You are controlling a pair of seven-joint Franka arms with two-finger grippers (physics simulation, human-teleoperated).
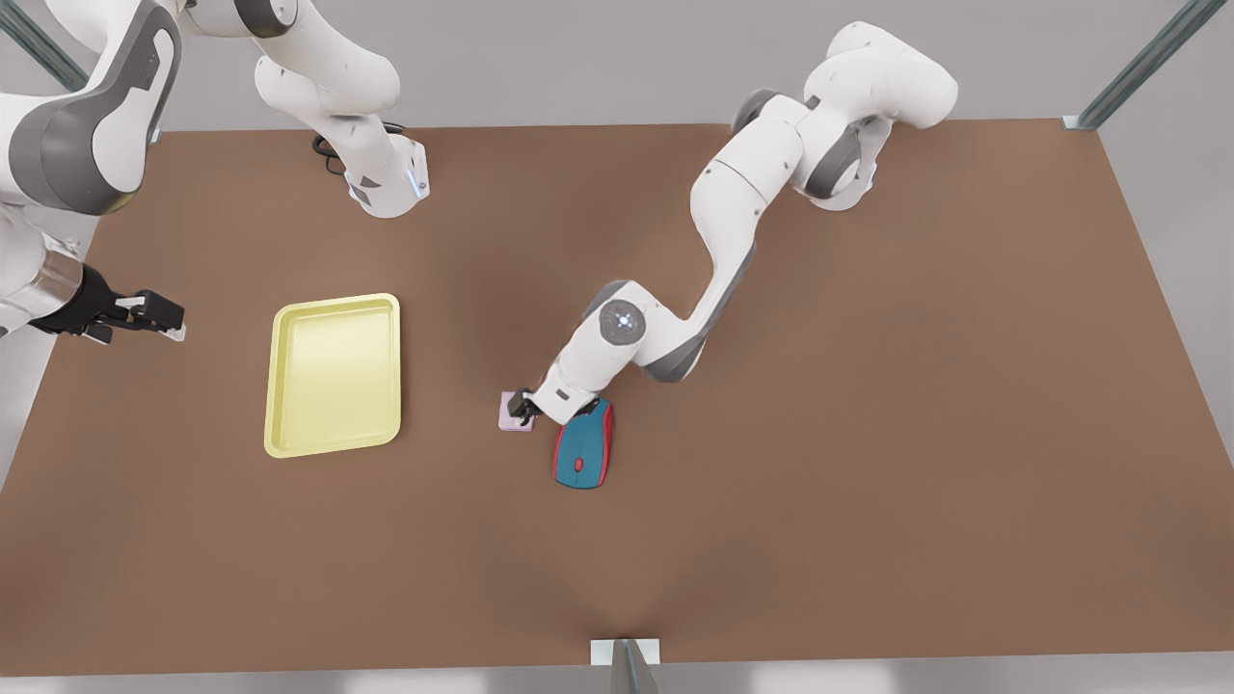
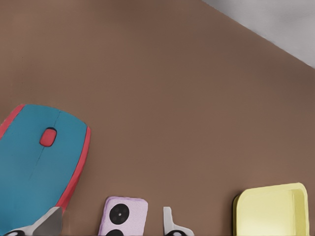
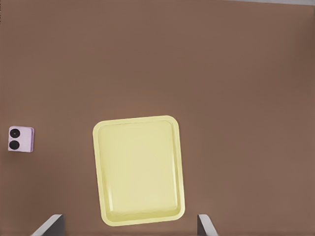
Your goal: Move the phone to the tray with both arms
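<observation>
1. I work in a bare simulated test cell, lab-like: a plain brown counter [image 1: 868, 434] spreads under my hands.
2. Metal frame posts [image 1: 1138, 67] stand at its corners.
3. Blank grey walls [image 1: 578, 58] surround my two mounted arms.

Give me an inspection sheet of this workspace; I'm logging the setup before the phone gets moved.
Surface: brown tabletop, bare apart from the items below.
Job's things: tiny pale pink folded phone lying flat on the table, two black lenses up; pale yellow shallow rectangular tray apart from it, toward the front view's left, with nothing in it.
Clutter: teal-and-red computer mouse right beside the phone.
Grippers: left gripper down at the phone, fingers open either side of it; right gripper waits open at the front view's left edge, above the table.
Cables: black cable at one arm's base.
Surroundings: grey metal frame posts, grey floor.
</observation>
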